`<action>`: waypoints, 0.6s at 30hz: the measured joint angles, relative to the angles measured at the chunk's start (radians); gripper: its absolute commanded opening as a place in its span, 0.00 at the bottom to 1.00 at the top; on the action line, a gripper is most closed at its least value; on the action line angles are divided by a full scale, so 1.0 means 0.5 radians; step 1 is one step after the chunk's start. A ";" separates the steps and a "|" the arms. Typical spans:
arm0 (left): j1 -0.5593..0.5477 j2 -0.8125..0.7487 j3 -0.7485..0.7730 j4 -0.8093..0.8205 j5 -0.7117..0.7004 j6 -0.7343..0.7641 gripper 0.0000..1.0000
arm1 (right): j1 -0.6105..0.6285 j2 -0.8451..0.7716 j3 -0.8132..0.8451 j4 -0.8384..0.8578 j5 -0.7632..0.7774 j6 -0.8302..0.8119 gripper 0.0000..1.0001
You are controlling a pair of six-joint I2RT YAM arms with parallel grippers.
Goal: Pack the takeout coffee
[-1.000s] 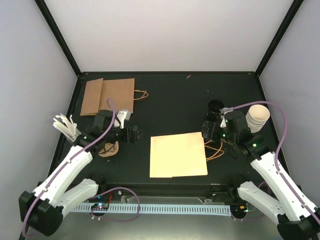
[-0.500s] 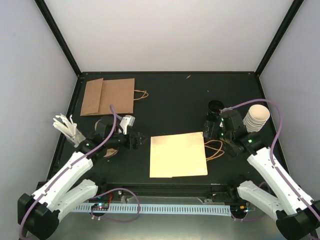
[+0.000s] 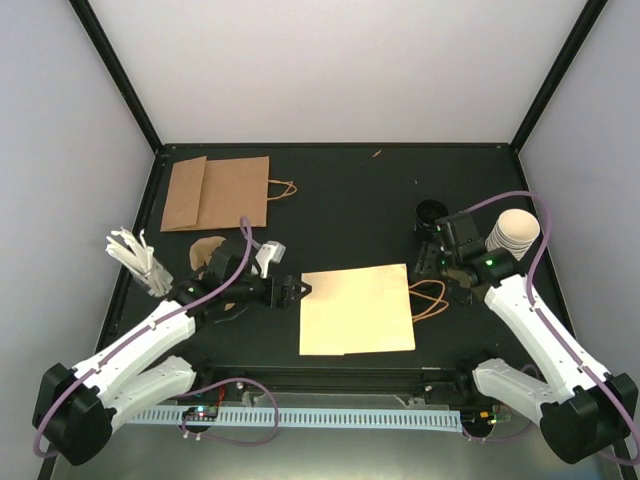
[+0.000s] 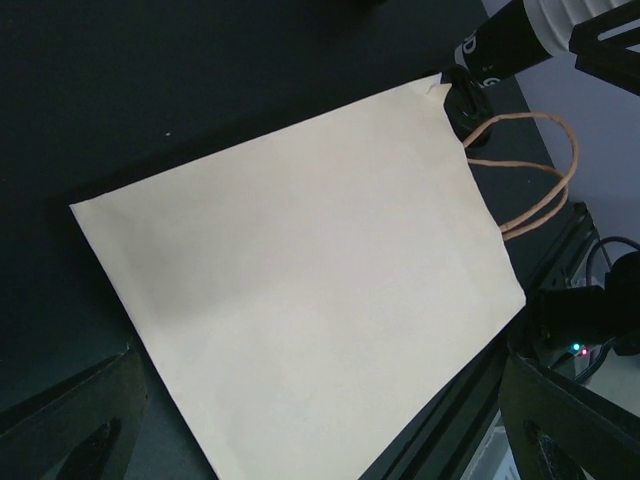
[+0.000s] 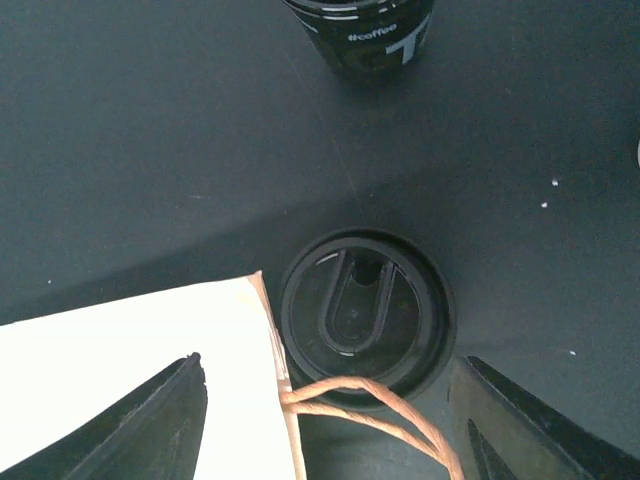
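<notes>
A cream paper bag [image 3: 357,310] is laid flat near the desk's near edge. The left gripper [image 3: 297,291] at its left side and the right gripper [image 3: 430,263] over a black lid [image 5: 362,312] are spread, empty. The takeout coffee [image 3: 515,232] is stood behind the bag's far right corner. Judged best: the bag's mouth should be opened first.

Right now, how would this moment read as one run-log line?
left fingers: open, at edge of cream bag | right fingers: open, over black lid | cream cups: stacked, not held | cream bag: lying flat
</notes>
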 measured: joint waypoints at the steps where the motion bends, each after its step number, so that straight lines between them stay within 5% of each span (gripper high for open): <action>1: -0.013 0.002 -0.002 0.005 -0.005 -0.001 0.99 | 0.000 -0.007 0.000 -0.021 0.003 0.017 0.68; 18: -0.128 0.077 -0.002 0.080 -0.053 -0.003 0.99 | -0.001 -0.121 -0.190 -0.129 0.048 0.200 0.51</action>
